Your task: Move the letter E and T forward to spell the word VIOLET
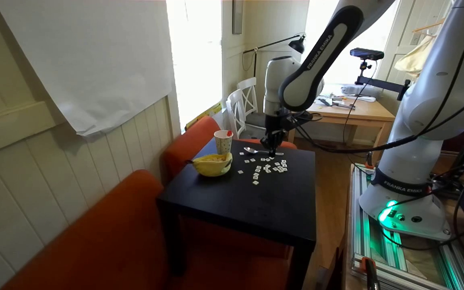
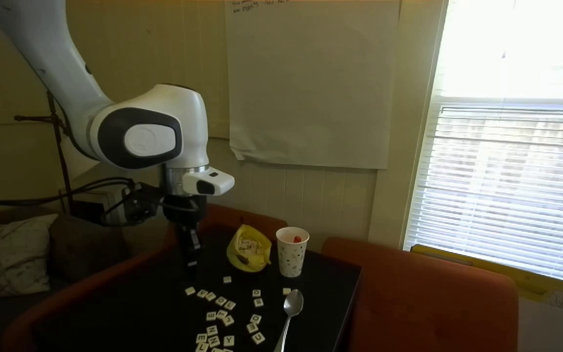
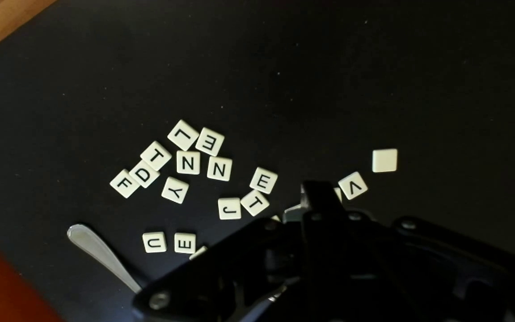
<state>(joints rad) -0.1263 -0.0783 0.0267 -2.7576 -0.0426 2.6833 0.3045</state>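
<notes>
The white letter tile E (image 3: 263,180) lies flat on the black table in the wrist view, with the letter tile T (image 3: 255,202) touching its lower edge. In an exterior view, E (image 2: 211,316) and T (image 2: 221,314) lie beside the row of tiles V (image 2: 202,294), I (image 2: 210,297), O (image 2: 221,301) and L (image 2: 230,305). V (image 3: 352,185) also shows in the wrist view; my gripper hides most of the rest of that row there. My gripper (image 3: 316,190) points down with its fingers together and nothing seen between them. It is right of E and T in the wrist view.
Tile J (image 3: 229,209) touches T's left side. A blank tile (image 3: 385,160) lies near V. Several other tiles, such as N (image 3: 219,168), lie to the left. A spoon (image 2: 293,303), a patterned cup (image 2: 292,259) and a yellow bowl (image 2: 238,260) of tiles stand on the table (image 1: 232,201).
</notes>
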